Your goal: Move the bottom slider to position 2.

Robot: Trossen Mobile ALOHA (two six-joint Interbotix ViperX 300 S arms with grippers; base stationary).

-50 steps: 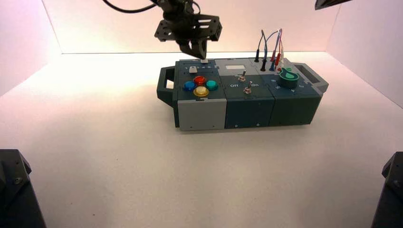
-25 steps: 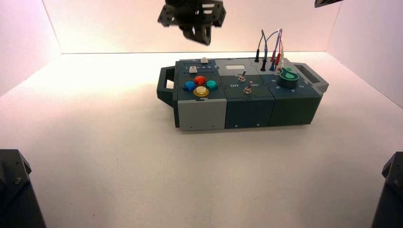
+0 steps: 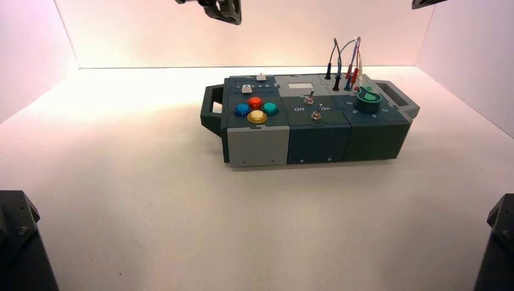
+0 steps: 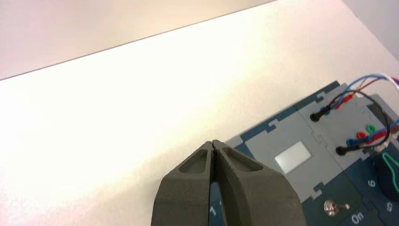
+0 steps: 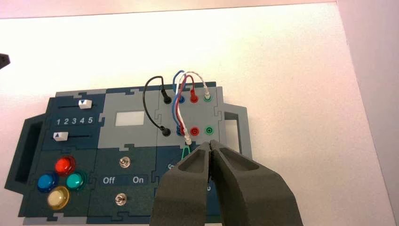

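The left gripper [image 4: 213,142] hangs in the air beyond the box's far left part, jaws together. On the box [image 3: 315,124], the bottom slider [image 5: 60,136] — a white cap in a dark slot — sits by the 1, nearer the coloured buttons [image 5: 65,165] than the top slider [image 5: 85,104]. The right gripper [image 5: 210,142] waits above the right side, jaws together.

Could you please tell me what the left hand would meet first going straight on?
The left hand would probably meet the pale tabletop behind the box first; depth is unclear, so it might catch the box's far edge.
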